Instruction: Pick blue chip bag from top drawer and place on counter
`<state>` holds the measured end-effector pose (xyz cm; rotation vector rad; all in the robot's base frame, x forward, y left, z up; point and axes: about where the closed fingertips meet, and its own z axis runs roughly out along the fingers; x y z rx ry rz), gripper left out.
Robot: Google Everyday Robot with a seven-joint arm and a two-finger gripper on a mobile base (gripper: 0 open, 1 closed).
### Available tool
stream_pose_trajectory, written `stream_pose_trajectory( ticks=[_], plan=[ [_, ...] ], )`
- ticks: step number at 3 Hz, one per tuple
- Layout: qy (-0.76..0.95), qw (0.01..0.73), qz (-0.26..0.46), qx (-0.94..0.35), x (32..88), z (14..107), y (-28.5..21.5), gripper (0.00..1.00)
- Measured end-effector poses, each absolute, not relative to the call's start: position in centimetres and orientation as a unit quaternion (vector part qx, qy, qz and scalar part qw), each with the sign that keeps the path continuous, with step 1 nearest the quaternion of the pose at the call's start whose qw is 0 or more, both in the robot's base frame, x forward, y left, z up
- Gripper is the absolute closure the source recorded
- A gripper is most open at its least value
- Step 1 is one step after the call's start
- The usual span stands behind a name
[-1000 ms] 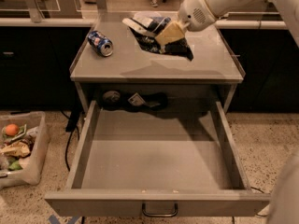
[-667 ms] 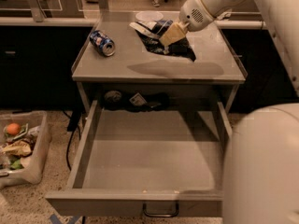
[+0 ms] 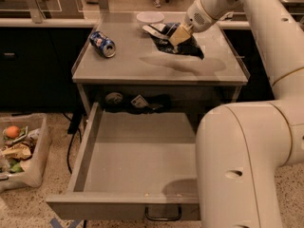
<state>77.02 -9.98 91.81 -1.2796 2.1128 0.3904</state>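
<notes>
Placing step: blue chip bag (image 3: 188,49) held above the counter surface (image 3: 137,66).
Gripper (image 3: 177,36) fingers pinch it (top drawer (image 3: 86,148) open); next, lower and release.

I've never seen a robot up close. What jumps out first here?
The huge white arm fills the right foreground and stretches to the counter, where its gripper holds a blue chip bag over it. Below, the top drawer stands pulled open. A blue soda can lies on the counter's left.
</notes>
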Motion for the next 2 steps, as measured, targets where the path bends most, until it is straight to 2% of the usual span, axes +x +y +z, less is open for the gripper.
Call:
stream_pose_trajectory(
  ticks=[2],
  plan=[
    [0.818,0.339,0.218,-0.409,79.5,88.2,-10.2,1.0]
  ],
)
